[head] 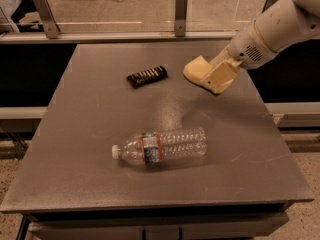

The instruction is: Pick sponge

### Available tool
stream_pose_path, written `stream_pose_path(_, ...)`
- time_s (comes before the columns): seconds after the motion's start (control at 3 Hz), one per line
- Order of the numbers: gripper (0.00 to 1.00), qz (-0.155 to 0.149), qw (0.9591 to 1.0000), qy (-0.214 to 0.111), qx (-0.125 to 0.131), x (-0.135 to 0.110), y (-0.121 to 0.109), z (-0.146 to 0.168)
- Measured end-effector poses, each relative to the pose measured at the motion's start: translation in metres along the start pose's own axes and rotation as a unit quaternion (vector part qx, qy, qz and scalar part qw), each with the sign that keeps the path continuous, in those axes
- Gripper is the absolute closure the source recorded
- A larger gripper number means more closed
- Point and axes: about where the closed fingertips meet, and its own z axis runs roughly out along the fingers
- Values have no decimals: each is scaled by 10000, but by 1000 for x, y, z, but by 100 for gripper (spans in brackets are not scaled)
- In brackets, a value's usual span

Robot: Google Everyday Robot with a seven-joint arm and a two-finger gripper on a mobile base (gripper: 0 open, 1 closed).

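The pale yellow sponge (194,69) is at the back right of the grey table (75,149), held slightly above its surface. My gripper (212,79) comes in from the upper right on the white arm (270,29). Its cream boxy fingers (222,75) are shut on the sponge's right part and hide that end. The sponge's left end sticks out free toward the table's middle.
A small black ridged bar (147,75) lies left of the sponge. A clear plastic bottle (162,146) with a red and green label lies on its side near the front middle. A rail with metal posts (181,6) runs behind the table's back edge.
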Motion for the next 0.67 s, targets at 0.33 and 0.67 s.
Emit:
stream_pose_path(0.33,100,-306,9990,-301,-89,-16,11,-17)
stream_pose_path(0.67,100,-341,9988,-329,-103,-18,12,-18)
